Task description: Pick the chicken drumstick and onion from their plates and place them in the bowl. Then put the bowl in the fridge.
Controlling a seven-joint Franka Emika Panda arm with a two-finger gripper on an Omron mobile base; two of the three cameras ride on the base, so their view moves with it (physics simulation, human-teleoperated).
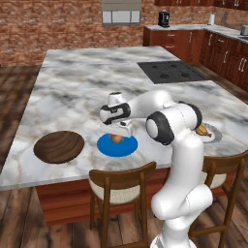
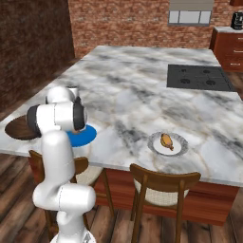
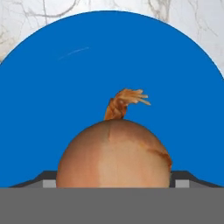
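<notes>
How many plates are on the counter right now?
2. The blue plate sits near the front edge under the claw, holding the onion. The grey plate lies to its right with the drumstick.

Marble island counter [image 1: 72, 92] with black cooktop [image 1: 170, 71], two wooden chairs [image 1: 121, 186] alongside, brick wall [image 1: 58, 24] behind

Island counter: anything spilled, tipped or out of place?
Nothing stands out. The onion sits on the blue plate, the chicken drumstick on the grey-white plate, and the wooden bowl is upright and empty at the counter's left end. The gripper is low over the onion.
</notes>
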